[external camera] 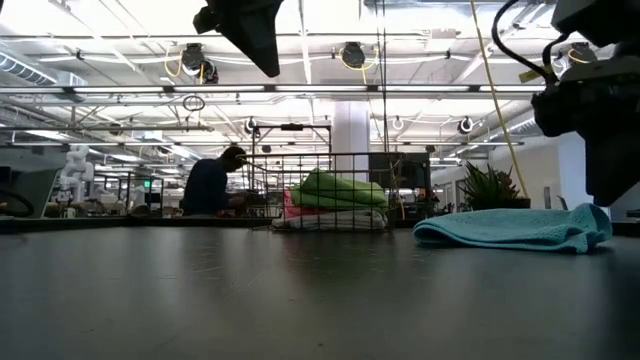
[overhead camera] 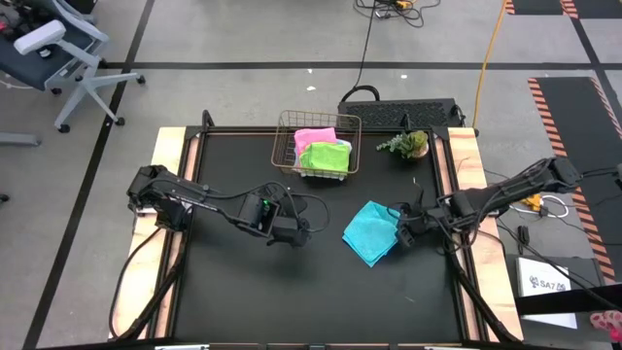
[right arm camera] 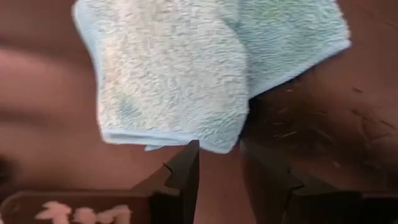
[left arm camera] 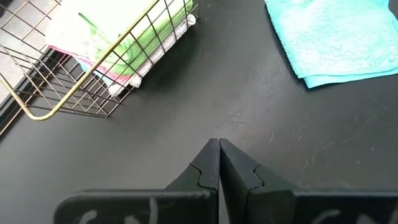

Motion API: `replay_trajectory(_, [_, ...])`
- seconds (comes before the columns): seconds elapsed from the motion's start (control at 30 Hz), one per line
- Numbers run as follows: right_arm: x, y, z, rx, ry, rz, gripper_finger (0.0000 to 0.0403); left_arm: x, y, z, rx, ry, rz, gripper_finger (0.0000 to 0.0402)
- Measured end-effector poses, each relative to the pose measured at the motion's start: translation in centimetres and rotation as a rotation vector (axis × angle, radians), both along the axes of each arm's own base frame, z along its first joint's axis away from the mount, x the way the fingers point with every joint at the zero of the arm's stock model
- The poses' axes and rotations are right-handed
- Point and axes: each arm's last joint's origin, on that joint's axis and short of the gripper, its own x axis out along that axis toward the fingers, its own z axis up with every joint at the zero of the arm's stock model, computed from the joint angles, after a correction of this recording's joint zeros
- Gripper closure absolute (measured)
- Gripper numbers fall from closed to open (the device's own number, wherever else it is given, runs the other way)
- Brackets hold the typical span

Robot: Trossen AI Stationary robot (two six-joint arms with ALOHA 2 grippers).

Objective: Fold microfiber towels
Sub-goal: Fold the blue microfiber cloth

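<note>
right gripper point(overhead camera: 401, 231) sits low at the right-hand edge of the cyan towel point(overhead camera: 370, 232), with its fingers point(right arm camera: 186, 165) parted a little; in the right wrist view the towel's folded corner hangs just in front of the fingertips, and i cannot tell whether they pinch the cloth or only touch it. the cyan towel lies folded on the black table point(overhead camera: 243, 292), right of centre, its layers stacked unevenly so one paler flap overlaps a bluer one. in the low view it rests flat on the tabletop as a low rumpled mound.

left gripper point(overhead camera: 303, 231) hovers over bare table left of the towel, well apart from it, its two fingers point(left arm camera: 208, 165) pressed together with nothing between them.

toward the far edge of the table stands the copper wire basket point(overhead camera: 289, 131). inside it lie a pink towel point(overhead camera: 313, 137) and a lime green towel point(overhead camera: 327, 157), the green one on top toward the near side, with a white-grey towel point(left arm camera: 146, 62) showing at the bottom of the stack in the left wrist view. a small green plant point(overhead camera: 408, 145) stands just right of the basket.

beyond the table, in the low view, a person point(external camera: 212, 183) in dark clothing bends over a bench far back in the room.
</note>
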Motion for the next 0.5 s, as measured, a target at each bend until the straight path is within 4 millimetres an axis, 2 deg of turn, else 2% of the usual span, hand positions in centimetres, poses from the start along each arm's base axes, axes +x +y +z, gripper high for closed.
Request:
replay_trajectory(0.33, [1.6,-0.5,-0.8,-0.001,0.004,-0.002,0.0297,0.0,0.0,0.0,0.001,0.0,0.0,0.0393])
replay_trajectory(0.5, [1.5,-0.8,-1.5,0.017,0.096,0.019,0.0298,0.0,0.0,0.0,0.002,0.0,0.0,0.0395])
